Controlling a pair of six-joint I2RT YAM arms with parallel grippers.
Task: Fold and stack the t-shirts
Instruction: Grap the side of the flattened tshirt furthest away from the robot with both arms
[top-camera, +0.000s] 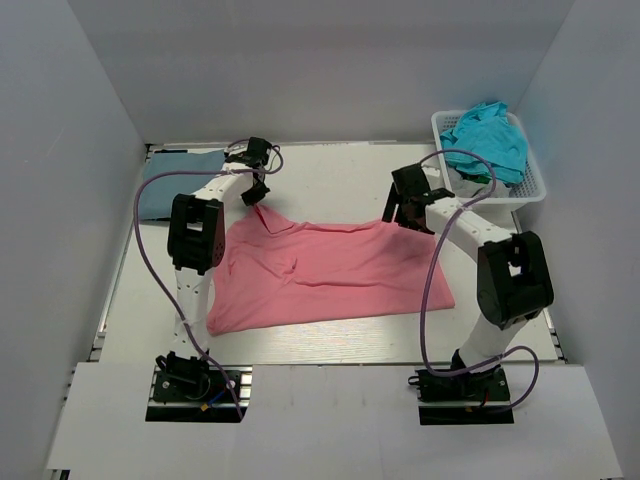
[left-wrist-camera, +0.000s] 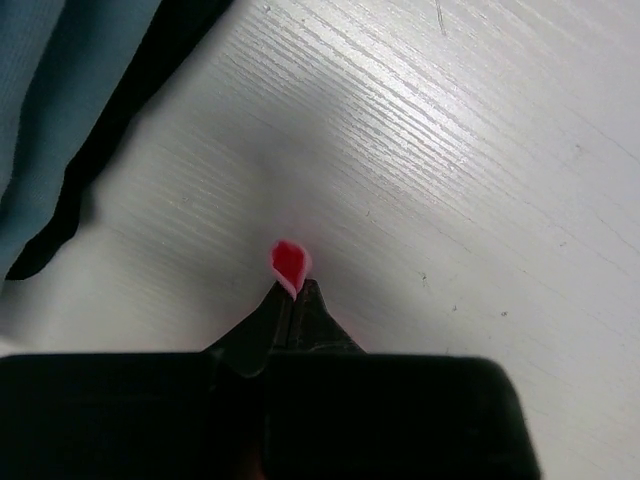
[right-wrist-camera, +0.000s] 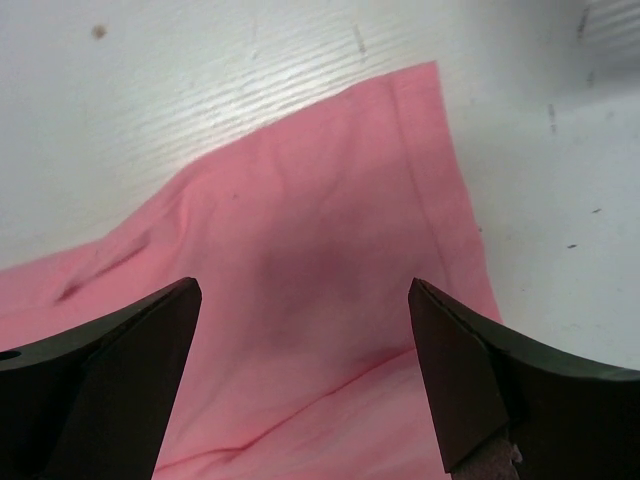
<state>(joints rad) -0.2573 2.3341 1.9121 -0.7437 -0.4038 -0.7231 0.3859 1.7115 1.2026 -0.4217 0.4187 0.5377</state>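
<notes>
A salmon-pink t-shirt (top-camera: 325, 270) lies spread across the middle of the table. My left gripper (top-camera: 257, 193) is shut on its far left corner, and a small tip of pink cloth (left-wrist-camera: 289, 262) sticks out past the closed fingertips in the left wrist view. My right gripper (top-camera: 398, 213) hovers open over the shirt's far right corner (right-wrist-camera: 400, 130), pink fabric showing between its wide-apart fingers (right-wrist-camera: 455, 370). A folded grey-blue t-shirt (top-camera: 175, 180) rests at the far left, on top of a dark one (left-wrist-camera: 130, 95). A teal t-shirt (top-camera: 490, 135) lies in the basket.
The white lattice basket (top-camera: 535, 180) stands at the far right corner. Grey walls close in the table on three sides. Purple cables loop along both arms.
</notes>
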